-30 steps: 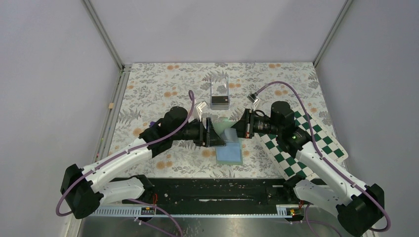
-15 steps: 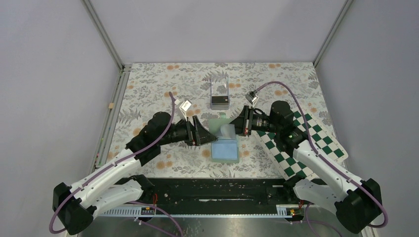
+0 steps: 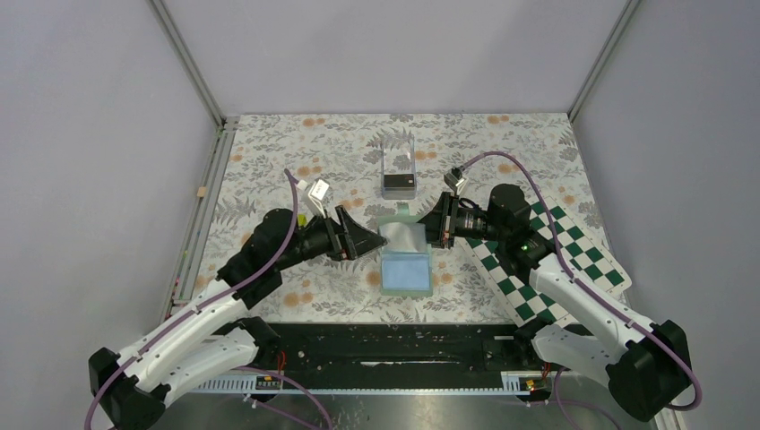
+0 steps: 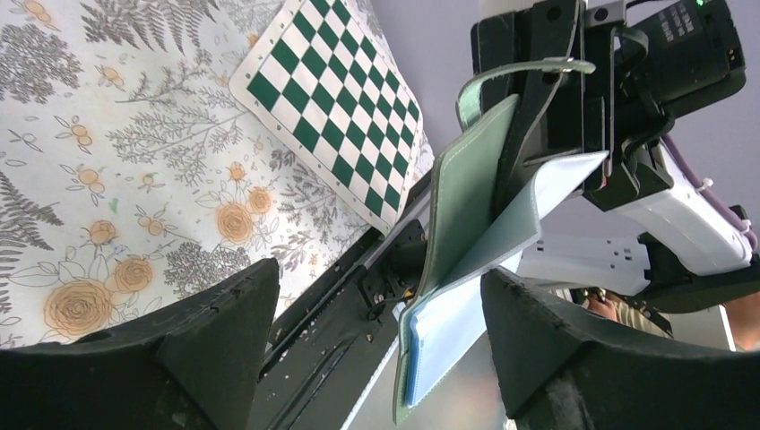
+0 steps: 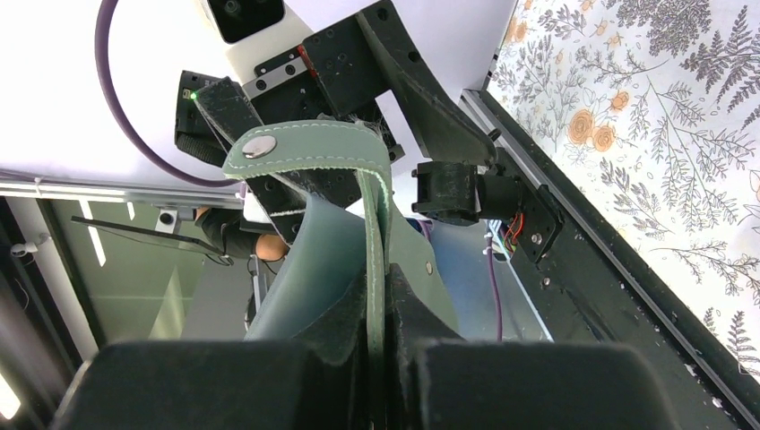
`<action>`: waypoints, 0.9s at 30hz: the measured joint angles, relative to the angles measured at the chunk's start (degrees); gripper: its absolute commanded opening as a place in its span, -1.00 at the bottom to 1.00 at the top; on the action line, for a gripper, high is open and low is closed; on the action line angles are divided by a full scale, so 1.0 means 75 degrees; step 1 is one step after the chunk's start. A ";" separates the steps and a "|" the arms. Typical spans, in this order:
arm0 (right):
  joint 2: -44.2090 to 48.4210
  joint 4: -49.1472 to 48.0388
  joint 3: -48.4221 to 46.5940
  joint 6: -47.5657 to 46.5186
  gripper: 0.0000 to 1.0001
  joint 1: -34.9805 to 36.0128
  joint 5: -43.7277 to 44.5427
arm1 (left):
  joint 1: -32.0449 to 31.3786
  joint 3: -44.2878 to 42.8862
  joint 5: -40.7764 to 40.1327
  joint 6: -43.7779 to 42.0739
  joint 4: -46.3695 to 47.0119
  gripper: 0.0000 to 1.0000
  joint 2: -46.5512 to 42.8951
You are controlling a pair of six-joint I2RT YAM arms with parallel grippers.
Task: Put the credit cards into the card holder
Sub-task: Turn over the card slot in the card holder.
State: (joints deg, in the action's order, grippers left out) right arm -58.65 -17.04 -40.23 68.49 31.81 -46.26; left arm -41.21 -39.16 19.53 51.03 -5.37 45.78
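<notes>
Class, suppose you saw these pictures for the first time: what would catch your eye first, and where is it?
The sage-green card holder at the centre of the table, opened to its pale blue inside, the right gripper shut on one flap. Just left of it the left gripper gapes open, empty. Behind stands a clear box with a black card; a green-and-white chequered board lies right.

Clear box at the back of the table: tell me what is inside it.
Inside the clear box, black cards lie at its near end. How many there are cannot be told, and anything beneath them is covered.
</notes>
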 measured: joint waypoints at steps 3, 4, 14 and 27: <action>0.0000 0.0000 0.0000 0.0073 -1.00 0.0000 0.0000 | 0.0000 0.0003 -0.0213 0.0023 0.0017 0.58 -0.0079; 0.0000 0.0000 0.0000 0.0099 -1.00 0.0000 0.0000 | 0.0003 0.0029 -0.0227 0.0041 0.0090 0.56 -0.0082; -0.0006 -0.0055 0.0003 0.0271 -1.00 0.0000 0.0000 | 0.0012 0.0580 0.0586 0.0542 0.1673 0.13 0.0423; -0.0111 -0.0201 0.0003 0.0344 -0.69 -0.0029 -0.0009 | 0.0026 0.0691 0.1682 0.1005 0.3075 -1.00 0.0816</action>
State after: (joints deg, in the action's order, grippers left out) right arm -59.48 -18.55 -40.21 71.07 31.59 -46.33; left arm -41.01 -33.98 32.14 58.57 17.69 51.90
